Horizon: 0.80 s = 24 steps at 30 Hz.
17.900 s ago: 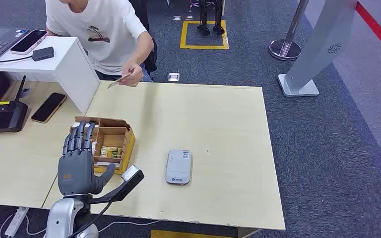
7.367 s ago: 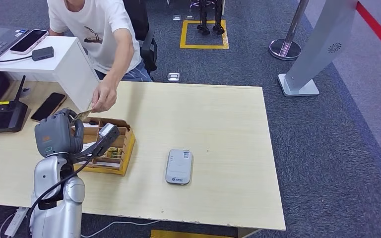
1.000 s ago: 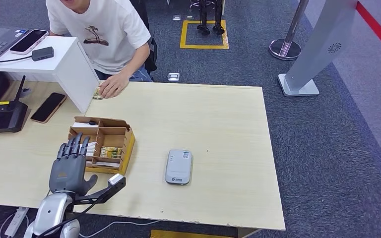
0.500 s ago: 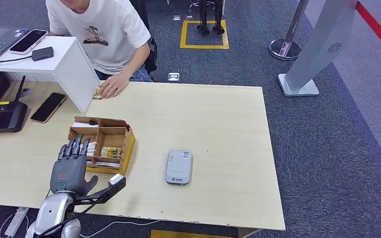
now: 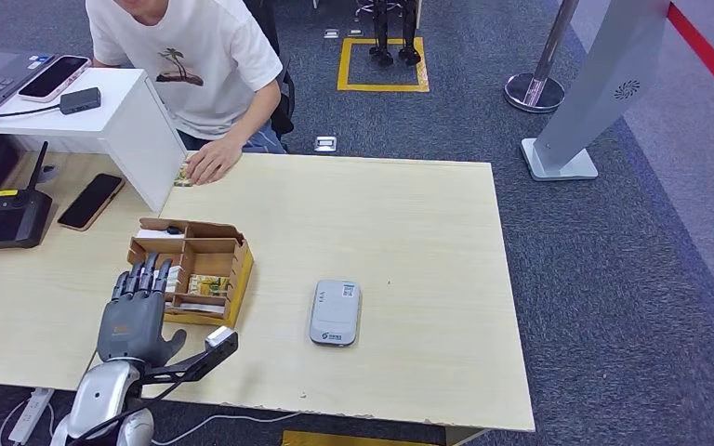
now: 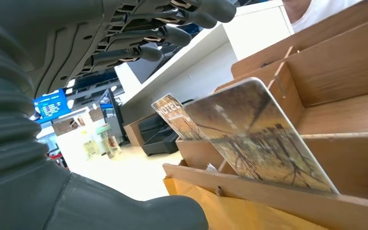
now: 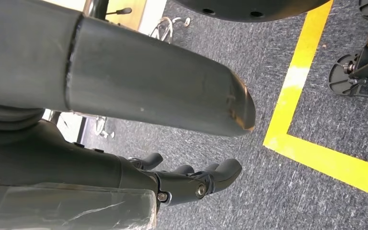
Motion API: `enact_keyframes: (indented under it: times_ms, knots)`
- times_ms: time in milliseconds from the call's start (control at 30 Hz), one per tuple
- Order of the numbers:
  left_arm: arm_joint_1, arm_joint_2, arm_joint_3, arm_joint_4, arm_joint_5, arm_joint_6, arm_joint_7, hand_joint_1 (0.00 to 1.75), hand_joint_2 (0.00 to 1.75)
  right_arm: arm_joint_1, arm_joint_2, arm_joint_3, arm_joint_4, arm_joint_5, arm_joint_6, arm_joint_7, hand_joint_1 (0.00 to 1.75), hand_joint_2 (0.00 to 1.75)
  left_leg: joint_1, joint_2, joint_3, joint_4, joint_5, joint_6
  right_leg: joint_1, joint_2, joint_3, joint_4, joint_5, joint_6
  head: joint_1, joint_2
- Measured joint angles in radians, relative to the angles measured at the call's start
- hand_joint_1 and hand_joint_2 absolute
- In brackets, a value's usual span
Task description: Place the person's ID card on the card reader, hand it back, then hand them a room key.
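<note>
Left hand point(image 5: 132, 321) hung above the near edge of the worktop point(image 5: 400, 242), palm down, fingers point(image 5: 141, 277) spread and holding nothing, tips at the near-left side of the wooden box point(image 5: 206, 253). In the left wrist view the fingers point(image 6: 172, 33) were spread just off the box point(image 6: 326, 72), with key cards point(image 6: 258, 134) standing tilted in its slots, not touched. Right hand point(image 7: 124, 96) hung low over grey carpet with a yellow line; thumb apart from the partly curled fingers point(image 7: 206, 179), nothing in it. Card reader point(image 5: 336, 312) lay flat on the worktop right of the box, well apart from the hand, nothing on top. On the left side a phone point(image 5: 91, 201) lay by a black device point(image 5: 0, 218). At the far edge the person's hand point(image 5: 210, 161) rested on the worktop touching a card point(image 5: 183, 174) by the white riser point(image 5: 139, 116); can't tell if it was the ID or a key.
</note>
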State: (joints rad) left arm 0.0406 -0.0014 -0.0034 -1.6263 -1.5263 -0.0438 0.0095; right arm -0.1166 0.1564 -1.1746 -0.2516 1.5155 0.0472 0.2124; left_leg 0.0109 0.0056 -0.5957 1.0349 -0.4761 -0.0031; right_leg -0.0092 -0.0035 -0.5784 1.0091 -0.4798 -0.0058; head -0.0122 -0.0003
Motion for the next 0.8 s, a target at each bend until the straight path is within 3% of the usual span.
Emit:
enact_keyframes:
  times_ms: [800]
  knots:
    - [-0.031,-0.033,-0.001,0.047,0.0,0.009,-0.028,0.0,1.75,0.0,0.0,0.007,0.0,0.003,0.001,-0.003,0.0,0.0,0.0,0.0,0.0,0.0,0.0,0.0,0.0,0.0,0.0,0.0,0.0,0.0,0.0,0.0]
